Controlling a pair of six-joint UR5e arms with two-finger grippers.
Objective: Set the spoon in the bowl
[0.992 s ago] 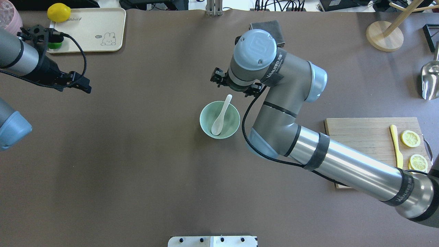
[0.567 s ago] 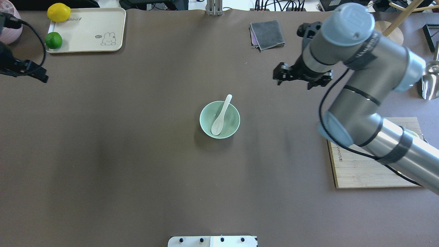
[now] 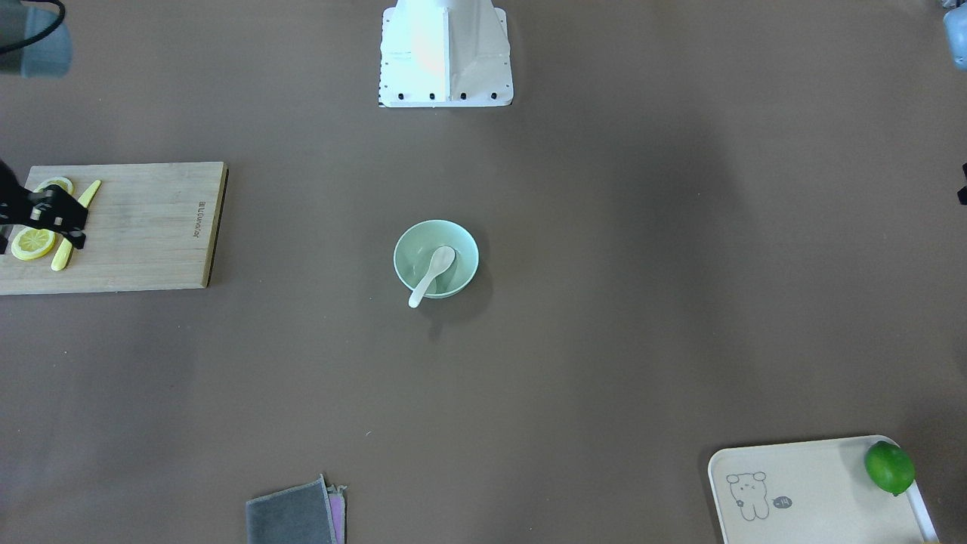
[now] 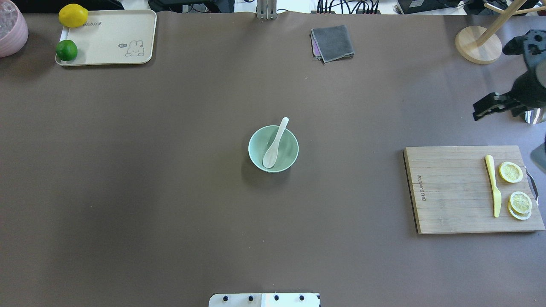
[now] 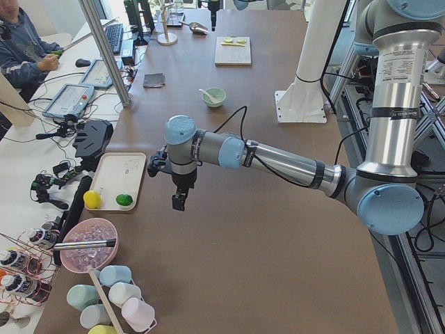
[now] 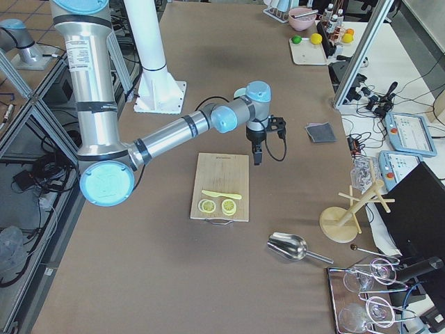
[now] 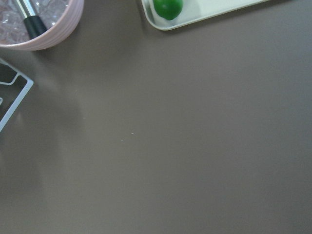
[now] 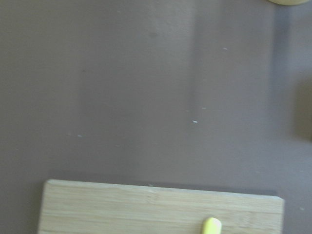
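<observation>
The white spoon (image 4: 275, 143) lies in the mint-green bowl (image 4: 256, 136) at the table's middle, scoop inside and handle leaning over the far rim. Both also show in the front-facing view, the spoon (image 3: 432, 276) in the bowl (image 3: 408, 242). My right gripper (image 4: 484, 111) is far off at the right edge, above the cutting board's far side, holding nothing; its jaws are unclear. My left gripper (image 5: 179, 202) shows only in the left side view, near the tray, empty; I cannot tell whether it is open or closed.
A wooden cutting board (image 4: 452, 192) with a yellow knife (image 4: 492, 185) and lemon slices (image 4: 510, 172) lies at the right. A cream tray (image 4: 106, 38) with a lime (image 4: 67, 50) and a lemon (image 4: 73, 15) sits far left. A grey cloth (image 4: 332, 42) lies at the back.
My right arm has pulled away from beside the bowl to the table's right edge. My left arm has left the overhead view on the left. Spoon and bowl have not moved.
</observation>
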